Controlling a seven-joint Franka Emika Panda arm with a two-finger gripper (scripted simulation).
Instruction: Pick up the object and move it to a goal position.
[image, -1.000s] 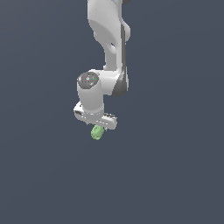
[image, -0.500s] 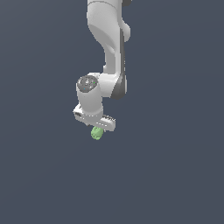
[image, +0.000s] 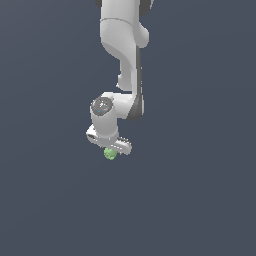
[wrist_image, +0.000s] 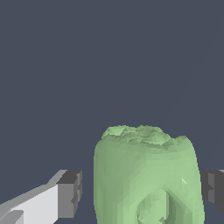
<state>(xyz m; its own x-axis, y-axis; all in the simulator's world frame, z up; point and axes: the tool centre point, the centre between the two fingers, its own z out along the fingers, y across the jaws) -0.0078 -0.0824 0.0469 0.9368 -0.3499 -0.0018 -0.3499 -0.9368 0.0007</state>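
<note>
One small thing matters here: the light-green object (image: 110, 153), a lumpy, roundish blob that sits directly under the white gripper (image: 109, 151) and is much narrower than the gripper's crossbar. In the exterior view it peeps out just below that bar, against a plain dark background with no table visible beneath it, so whether it rests on anything or hangs clear cannot be told from this angle.

The wrist view fills in the rest. The object (wrist_image: 146, 175) stands between the two fingers (wrist_image: 70, 193), and on one side a clear strip of background shows between the dark pad and the green flank; on the other side the pad appears close against it, though contact there is hard to confirm. So the fingers are parted wider than the blob (at least on one side), and whether they have any real hold on it cannot be told.

As for handling, the object looks light, given how small it is beside the gripper. Its faceted, bumpy surface and rough, uneven top suggest a stiff body and not a soft one, though that is a judgement from a render. The flanks run fairly straight and upright, which makes them the sensible place to take hold: across the middle of the body, pads flat against opposite sides. Gripping near the rounded, lumpy top would risk the blob squirting out or twisting.
</note>
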